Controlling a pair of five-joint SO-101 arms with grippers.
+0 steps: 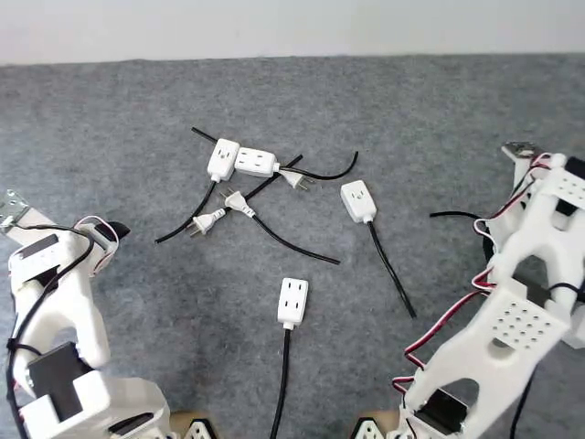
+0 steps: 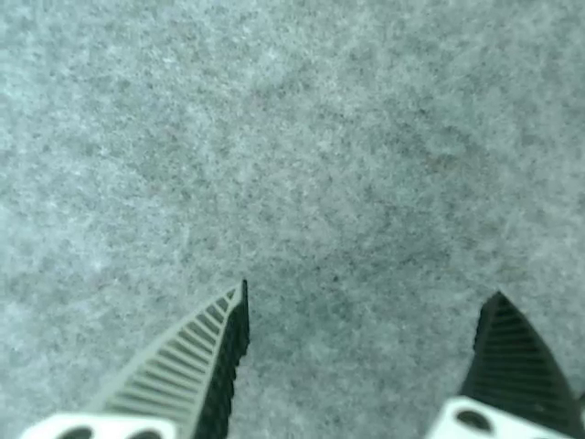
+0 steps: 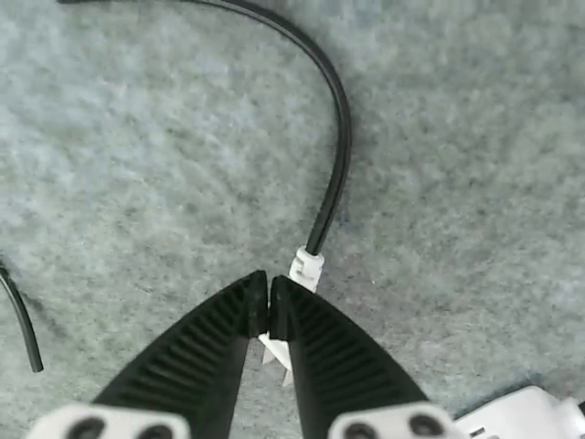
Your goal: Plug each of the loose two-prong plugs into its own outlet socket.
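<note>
Four white outlet sockets lie on the grey carpet: two touching at the back [image 1: 223, 158] [image 1: 256, 162], one to the right [image 1: 357, 200], one near the front [image 1: 292, 302]. Three loose white plugs on black cords lie among them [image 1: 299, 180] [image 1: 236, 199] [image 1: 208, 221]. Another white plug [image 3: 306, 265] with a curved black cord [image 3: 338, 137] lies under my right gripper [image 3: 265, 291], which is shut with its tips together beside the plug's cord end. My left gripper [image 2: 368, 300] is open above bare carpet, far from the plugs.
The left arm [image 1: 55, 311] stands at the front left of the carpet and the right arm [image 1: 521, 302] at the right edge. A black cord end [image 1: 448, 215] sticks out beside the right arm. Crossing cords clutter the middle.
</note>
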